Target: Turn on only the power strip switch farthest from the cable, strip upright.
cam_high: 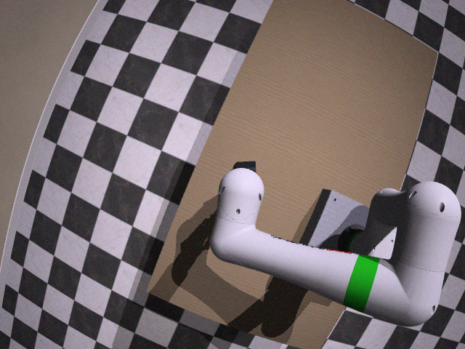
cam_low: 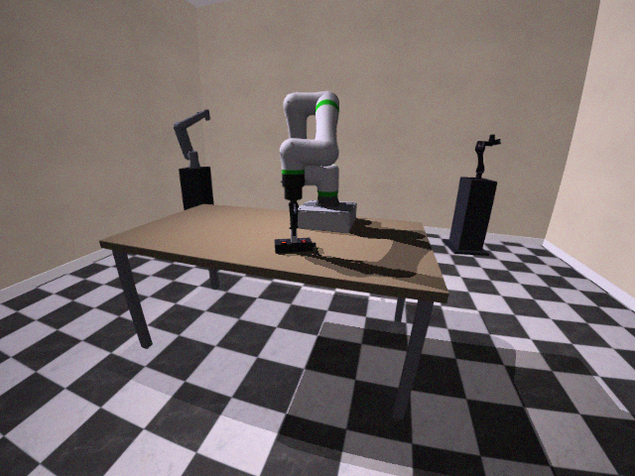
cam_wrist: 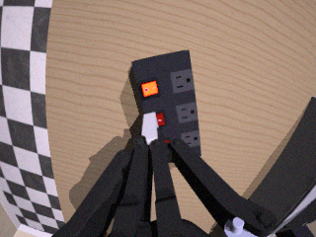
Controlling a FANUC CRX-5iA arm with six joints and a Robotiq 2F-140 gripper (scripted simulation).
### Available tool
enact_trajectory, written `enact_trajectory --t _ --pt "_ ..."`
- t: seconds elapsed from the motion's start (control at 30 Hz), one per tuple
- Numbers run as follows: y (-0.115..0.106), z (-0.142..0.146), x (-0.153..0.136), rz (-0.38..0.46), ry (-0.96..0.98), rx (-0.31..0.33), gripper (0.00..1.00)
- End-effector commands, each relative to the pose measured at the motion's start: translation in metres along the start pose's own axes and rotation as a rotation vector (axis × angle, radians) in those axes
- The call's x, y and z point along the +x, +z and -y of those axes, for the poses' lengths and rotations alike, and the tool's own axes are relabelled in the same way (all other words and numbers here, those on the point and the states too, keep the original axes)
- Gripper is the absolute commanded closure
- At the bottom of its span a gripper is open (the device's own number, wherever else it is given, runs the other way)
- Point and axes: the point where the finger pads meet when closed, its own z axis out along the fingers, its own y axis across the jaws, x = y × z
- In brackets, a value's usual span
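A black power strip (cam_wrist: 166, 102) (cam_low: 294, 246) (cam_high: 245, 165) lies right way up on the wooden table (cam_high: 322, 105) (cam_low: 204, 230). In the wrist view its far switch (cam_wrist: 149, 89) glows bright orange. The middle switch (cam_wrist: 160, 118) shows dark red, right at my fingertips. A third switch is mostly hidden under the fingers. My gripper (cam_wrist: 151, 121) (cam_low: 294, 236) is shut with nothing between the fingers, and its tips press down on the strip beside the middle switch. In the top view the arm hides most of the strip.
The robot's grey base block (cam_low: 326, 216) (cam_high: 338, 217) stands on the table behind the strip. Two black pedestals with small robot arms stand on the floor beyond the table. The table's left edge (cam_wrist: 55, 93) is close to the strip.
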Motion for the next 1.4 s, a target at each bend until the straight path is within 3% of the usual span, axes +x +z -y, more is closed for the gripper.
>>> enact_trajectory --t 0.0,0.43,1.2,1.23,1.37 --pt "-0.003 0.0 0.0 0.0 0.0 0.0 1.0" --pt "-0.035 0.0 0.0 0.0 0.0 0.0 1.0" --pt "-0.037 0.0 0.0 0.0 0.0 0.0 1.0" --pt "-0.037 0.0 0.0 0.0 0.0 0.0 0.0" --pt "-0.04 0.0 0.0 0.0 0.0 0.0 0.0"
